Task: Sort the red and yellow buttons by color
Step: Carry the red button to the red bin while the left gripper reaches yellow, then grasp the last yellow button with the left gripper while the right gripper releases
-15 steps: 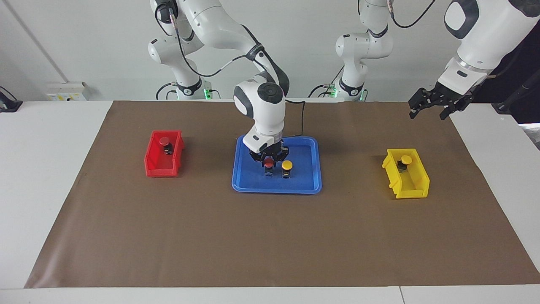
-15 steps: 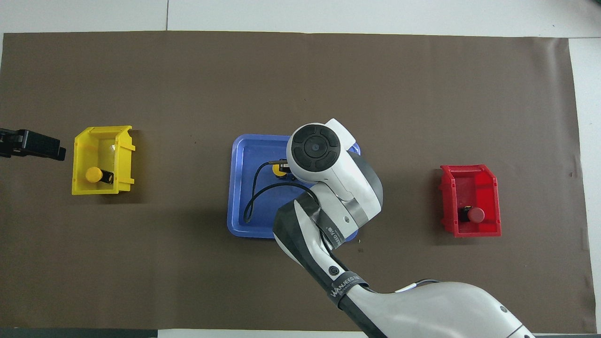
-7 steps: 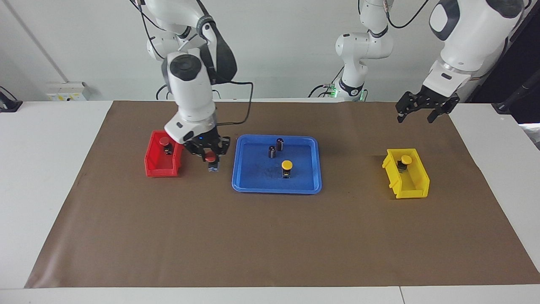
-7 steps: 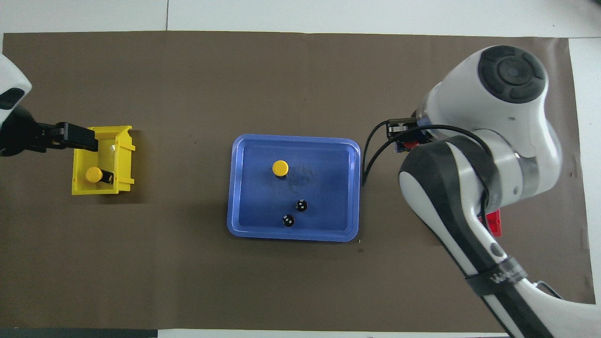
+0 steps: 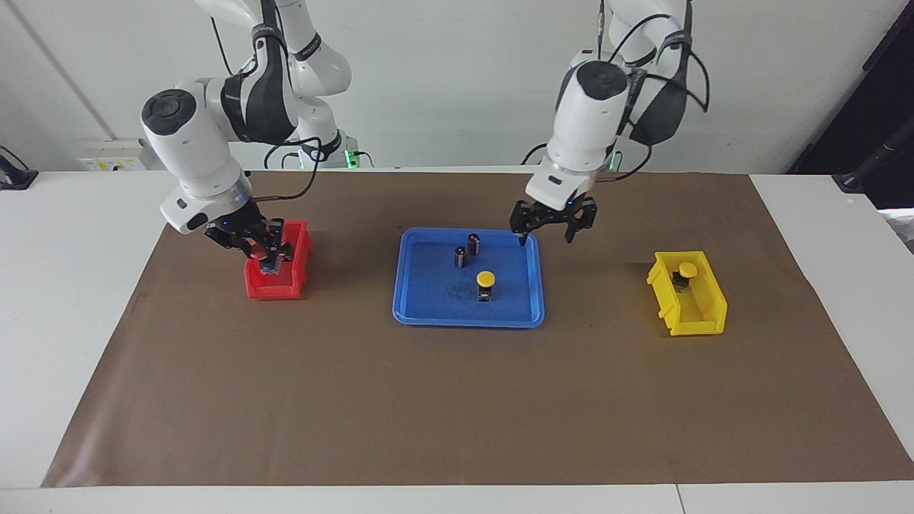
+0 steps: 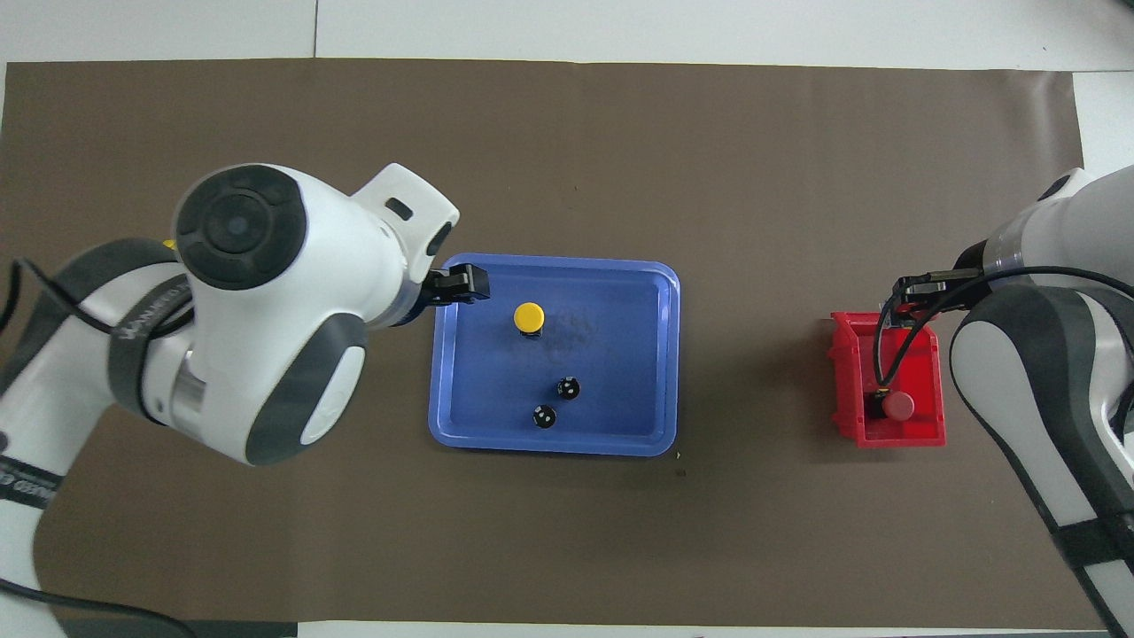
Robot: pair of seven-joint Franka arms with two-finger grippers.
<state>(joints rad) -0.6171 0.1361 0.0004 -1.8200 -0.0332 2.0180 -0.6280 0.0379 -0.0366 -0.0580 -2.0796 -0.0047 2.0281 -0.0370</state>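
My right gripper (image 5: 262,251) is shut on a red button (image 5: 257,250) and holds it over the red bin (image 5: 275,289), well above the bin's walls. Another red button (image 6: 901,405) lies in that bin (image 6: 889,434). A yellow button (image 5: 485,278) stands upright on the blue tray (image 5: 468,323), also seen from above as a yellow button (image 6: 529,315). My left gripper (image 5: 546,234) hangs open and empty over the tray's rim at the left arm's end. A second yellow button (image 5: 687,270) lies in the yellow bin (image 5: 696,325).
Two dark upright cylinders (image 5: 473,243) (image 5: 460,255) stand on the tray, nearer to the robots than the yellow button. A brown mat (image 5: 457,407) covers the table. From above, my left arm hides the yellow bin.
My right gripper carried the red button from the tray across to the red bin. My left arm swung from beside the yellow bin to the tray's edge, still open.
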